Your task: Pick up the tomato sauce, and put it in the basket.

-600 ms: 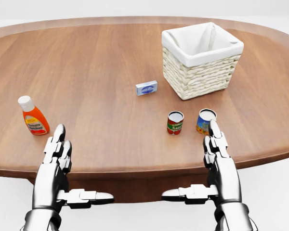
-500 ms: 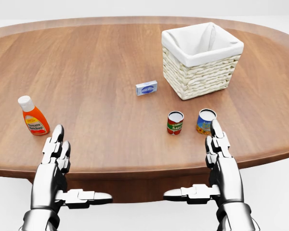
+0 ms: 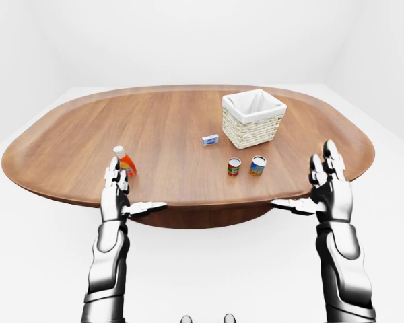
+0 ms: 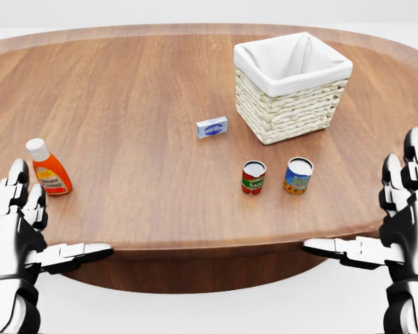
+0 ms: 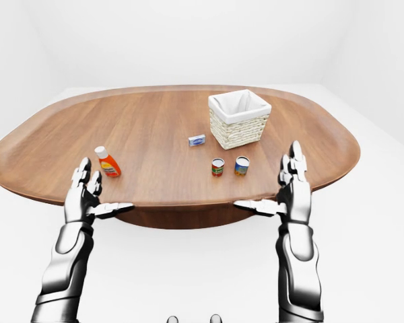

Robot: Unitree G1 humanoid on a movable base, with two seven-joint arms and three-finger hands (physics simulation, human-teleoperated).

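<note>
Eye views show both forearms, head view only open, empty left hand and right hand, now spread wider apart than before, tomato sauce untouched.

Oval wooden table carries wicker basket, small box, two cans and orange sauce bottle; left hand and right hand raised, fingers spread, at its near edge.

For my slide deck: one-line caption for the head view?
Open left hand and right hand flank a table holding tomato sauce, cans, basket.
</note>
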